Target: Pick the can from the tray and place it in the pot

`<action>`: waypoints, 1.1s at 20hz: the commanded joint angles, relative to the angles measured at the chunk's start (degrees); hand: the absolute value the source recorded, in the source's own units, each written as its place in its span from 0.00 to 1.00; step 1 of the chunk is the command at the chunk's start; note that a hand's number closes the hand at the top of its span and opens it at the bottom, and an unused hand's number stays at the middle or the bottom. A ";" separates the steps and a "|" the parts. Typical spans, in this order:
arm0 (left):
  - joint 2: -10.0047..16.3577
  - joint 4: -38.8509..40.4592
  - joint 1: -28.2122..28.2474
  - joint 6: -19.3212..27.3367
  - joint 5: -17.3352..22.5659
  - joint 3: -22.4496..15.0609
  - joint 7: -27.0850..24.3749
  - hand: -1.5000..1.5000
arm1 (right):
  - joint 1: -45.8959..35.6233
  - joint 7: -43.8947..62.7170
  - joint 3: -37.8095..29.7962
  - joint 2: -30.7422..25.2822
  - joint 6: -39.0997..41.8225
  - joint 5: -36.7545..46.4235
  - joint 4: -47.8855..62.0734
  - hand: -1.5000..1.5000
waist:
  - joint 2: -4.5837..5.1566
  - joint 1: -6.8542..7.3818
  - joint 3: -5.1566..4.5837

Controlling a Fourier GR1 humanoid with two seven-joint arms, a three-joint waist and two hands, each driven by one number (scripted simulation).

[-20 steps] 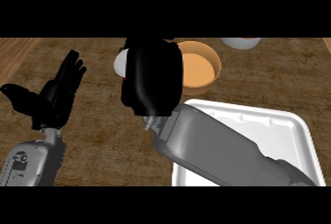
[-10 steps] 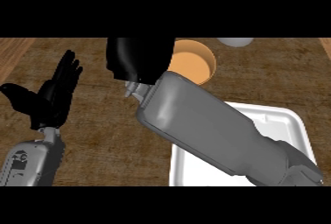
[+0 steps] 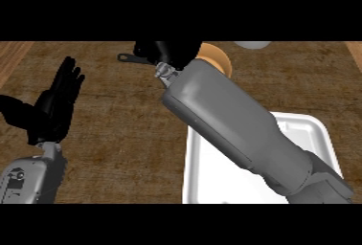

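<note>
My right forearm [image 3: 233,129] runs from the lower right up to the top middle. My right hand [image 3: 166,50] is a dark mass at the view's top edge, over the left side of the pot [image 3: 218,61], whose orange inside shows just right of the hand. No can is visible; the hand and forearm hide whatever is under them. The white tray [image 3: 311,139] lies at the lower right, partly covered by the forearm, and its bare part holds nothing. My left hand [image 3: 56,105] rests open at the left, fingers up.
A pale round object [image 3: 251,44] sits at the top edge, right of the pot. A small dark handle-like piece [image 3: 126,58] sticks out left of my right hand. Brown wooden counter [image 3: 120,158] spreads between the two arms.
My right arm has stretched farther away, carrying the hand to the top edge over the pot. The pale shape beside the hand a second ago is gone from view. The left hand stays still.
</note>
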 commanded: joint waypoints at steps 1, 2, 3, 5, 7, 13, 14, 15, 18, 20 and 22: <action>0.54 -0.87 0.97 0.58 -0.22 1.00 -0.12 0.50 | -1.80 7.71 1.39 0.56 -0.10 6.59 10.31 1.00 | -0.29 -1.29 -0.05; 0.17 -0.70 1.38 0.29 -0.13 0.73 -0.89 0.50 | -1.98 7.50 1.16 0.56 0.48 8.29 13.51 1.00 | -0.13 -1.28 -0.08; 0.94 -1.18 0.01 0.08 0.72 1.41 1.58 0.50 | -1.49 7.05 2.41 0.56 0.53 10.06 15.15 1.00 | -0.22 -1.58 -0.03; 0.83 -2.20 3.03 -0.80 0.88 1.17 0.02 0.50 | -4.14 8.09 0.17 0.57 2.63 9.71 19.01 1.00 | -0.30 -1.14 -0.02; 0.60 -1.70 1.55 -0.01 0.33 1.19 0.69 0.50 | -2.83 5.93 0.03 0.57 -0.96 8.86 21.95 1.00 | -0.09 -1.41 0.04; 1.46 -3.03 1.24 -0.84 0.93 1.85 2.01 0.50 | -3.48 -1.30 -4.53 0.57 -5.67 6.11 31.49 1.00 | 0.15 -1.13 0.07; 1.23 -3.15 -1.23 0.31 0.88 1.74 4.64 0.50 | 0.29 -3.16 -5.94 0.57 -10.79 4.55 30.68 1.00 | 0.39 -1.11 0.12; 0.08 -3.53 1.45 0.65 -0.34 0.63 1.92 0.50 | 2.31 -3.70 -7.00 0.57 -12.33 3.18 29.71 1.00 | 0.24 -1.34 0.12; 0.68 -2.93 0.36 0.27 -0.81 0.56 1.89 0.50 | 1.54 -4.21 -10.63 0.57 -12.82 -1.84 31.41 0.00 | 0.52 -0.22 0.11; 0.62 -1.11 1.43 -1.30 0.42 1.41 -1.15 0.50 | 4.15 -12.63 -13.85 0.58 -14.78 -5.31 32.24 0.00 | 0.77 -0.72 0.11; 0.38 -2.76 0.25 -0.62 0.54 1.17 1.03 0.50 | 3.07 -18.65 -16.63 0.57 -13.93 -9.91 31.88 0.00 | 0.91 0.08 0.17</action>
